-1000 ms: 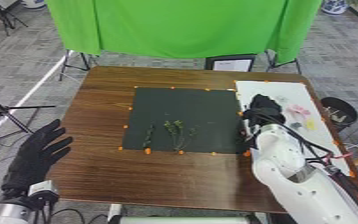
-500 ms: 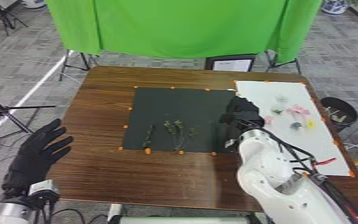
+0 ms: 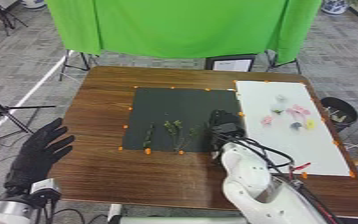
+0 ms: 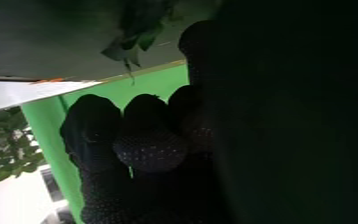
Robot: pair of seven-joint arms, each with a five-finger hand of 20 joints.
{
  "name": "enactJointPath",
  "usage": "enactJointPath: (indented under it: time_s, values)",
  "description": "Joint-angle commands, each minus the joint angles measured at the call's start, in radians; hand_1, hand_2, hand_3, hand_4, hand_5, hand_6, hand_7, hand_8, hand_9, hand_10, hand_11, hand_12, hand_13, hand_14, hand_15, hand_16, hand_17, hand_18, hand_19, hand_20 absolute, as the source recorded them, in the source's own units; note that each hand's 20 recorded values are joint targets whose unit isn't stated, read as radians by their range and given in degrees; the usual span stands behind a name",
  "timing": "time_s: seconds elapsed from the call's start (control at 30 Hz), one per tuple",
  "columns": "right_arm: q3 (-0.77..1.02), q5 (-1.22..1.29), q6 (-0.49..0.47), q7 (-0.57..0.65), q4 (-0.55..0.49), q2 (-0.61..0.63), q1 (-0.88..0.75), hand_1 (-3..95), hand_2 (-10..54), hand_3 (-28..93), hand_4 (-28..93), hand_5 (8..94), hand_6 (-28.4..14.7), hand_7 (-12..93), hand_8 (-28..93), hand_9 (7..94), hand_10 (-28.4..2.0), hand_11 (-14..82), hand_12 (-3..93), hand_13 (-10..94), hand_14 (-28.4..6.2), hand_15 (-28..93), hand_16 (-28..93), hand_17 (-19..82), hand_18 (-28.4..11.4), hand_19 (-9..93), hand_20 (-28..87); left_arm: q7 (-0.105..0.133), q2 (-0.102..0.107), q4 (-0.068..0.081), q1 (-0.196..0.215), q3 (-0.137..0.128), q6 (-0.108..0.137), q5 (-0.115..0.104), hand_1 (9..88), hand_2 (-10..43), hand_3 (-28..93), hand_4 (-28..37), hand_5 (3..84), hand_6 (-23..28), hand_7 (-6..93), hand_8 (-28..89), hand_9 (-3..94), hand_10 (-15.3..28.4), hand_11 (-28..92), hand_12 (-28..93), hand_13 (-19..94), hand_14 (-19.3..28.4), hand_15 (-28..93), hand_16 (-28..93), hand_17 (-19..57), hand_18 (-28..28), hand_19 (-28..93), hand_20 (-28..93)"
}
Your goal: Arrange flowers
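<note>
- Your right robot hand (image 3: 223, 125) shifts from the white sheet (image 3: 309, 152) to the dark mat (image 3: 171, 102); you can't tell its grip.
- Your left robot hand (image 3: 29, 155) stays relaxed, empty.
- Flowers (image 3: 297, 111) remain on the sheet, green stems (image 3: 173, 128) on the mat.

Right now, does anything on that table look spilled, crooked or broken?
Nothing clearly stands out. In the head view, the green sprigs lie on the dark mat, and small flowers sit loosely scattered on the white sheet. Both surfaces look flat, and I see no spill or obvious damage.
</note>
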Motion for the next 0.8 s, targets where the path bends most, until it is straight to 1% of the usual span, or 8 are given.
enactJointPath:
  time_s: [0.03,0.17,0.2,0.3,0.5,0.57,0.7,0.8]
  values:
    - [-0.017,-0.006,-0.028,0.005,0.025,-0.021,-0.012,40.4,-9.5,84,-20,75.0,-1.3,52,14,85.5,-6.4,63.5,49.5,77,-8.4,81,40,43,-22.1,93,66,-0.011,-0.003,0.003,0.003,0.002,-0.011,-0.001,26.5,-3.8,69,-27.0,25.8,4.4,25.5,-13,22.6,11.3,22,19,20,16.1,33,0,-8.9,22.7,43,9]
    - [-0.007,0.009,-0.064,0.012,0.017,-0.017,-0.017,38.1,-9.5,83,-22,73.3,-1.0,51,14,84.1,-6.9,62.8,49.8,76,-8.6,81,40,42,-21.9,93,65,-0.010,-0.002,0.005,0.002,0.002,-0.013,-0.001,26.5,-3.8,69,-26.9,25.8,4.4,25.6,-13,22.7,11.4,22,19,20,16.1,33,1,-9.0,22.7,43,9]
    - [-0.002,0.016,-0.077,0.010,0.014,-0.018,-0.019,37.7,-9.5,82,-22,73.1,-1.0,51,15,83.8,-6.9,62.8,49.9,76,-8.6,81,40,42,-21.9,93,65,-0.009,-0.005,0.002,0.008,0.000,-0.009,-0.001,26.5,-3.8,69,-26.9,25.8,4.3,25.5,-13,22.7,11.4,22,19,20,16.1,33,0,-9.0,22.7,43,9]
    - [0.003,0.028,-0.073,0.019,0.008,-0.016,-0.022,35.9,-9.5,82,-23,72.0,-1.1,51,15,83.2,-7.2,62.7,50.1,75,-9.0,81,40,40,-21.9,93,64,-0.006,-0.003,0.005,0.005,0.001,-0.013,-0.001,26.5,-3.8,69,-27.0,25.8,4.3,25.5,-13,22.7,11.4,22,19,20,16.1,33,0,-9.0,22.7,43,9]
    - [0.004,0.019,-0.084,0.019,0.008,-0.011,-0.022,33.3,-9.5,83,-24,71.2,-1.0,50,15,82.6,-7.4,62.6,50.2,74,-9.4,81,40,40,-22.2,93,64,-0.010,-0.002,0.004,0.004,0.003,-0.014,-0.001,26.5,-3.8,69,-27.0,25.8,4.3,25.4,-13,22.7,11.4,22,19,20,16.1,33,0,-9.0,22.7,43,9]
    - [0.005,0.012,-0.087,0.013,0.008,-0.010,-0.021,33.3,-9.5,83,-24,70.8,-0.9,50,16,82.3,-7.5,62.6,50.3,74,-9.4,81,40,40,-22.2,93,64,-0.013,-0.005,0.003,0.004,0.002,-0.006,-0.001,26.5,-3.8,69,-26.9,25.8,4.3,25.5,-13,22.7,11.4,22,19,20,16.1,33,0,-9.0,22.7,43,9]
    - [0.012,0.024,-0.087,0.011,-0.008,-0.009,-0.024,31.7,-9.5,83,-25,70.6,-0.9,50,15,82.1,-7.4,62.6,50.3,74,-9.5,81,40,39,-22.2,93,63,-0.016,-0.005,0.003,0.002,0.000,-0.012,0.000,26.5,-3.8,69,-26.9,25.8,4.3,25.6,-13,22.7,11.3,22,19,20,16.1,33,0,-9.0,22.7,43,9]
    - [0.018,0.029,-0.087,0.025,-0.032,-0.007,-0.028,31.2,-9.5,83,-25,70.4,-0.9,49,15,81.9,-7.5,62.6,50.4,74,-9.4,81,40,39,-22.1,93,63,-0.012,-0.005,0.003,0.006,-0.001,-0.010,-0.001,26.5,-3.8,69,-27.0,25.8,4.3,25.6,-13,22.7,11.4,22,19,20,16.1,33,0,-9.0,22.7,43,9]
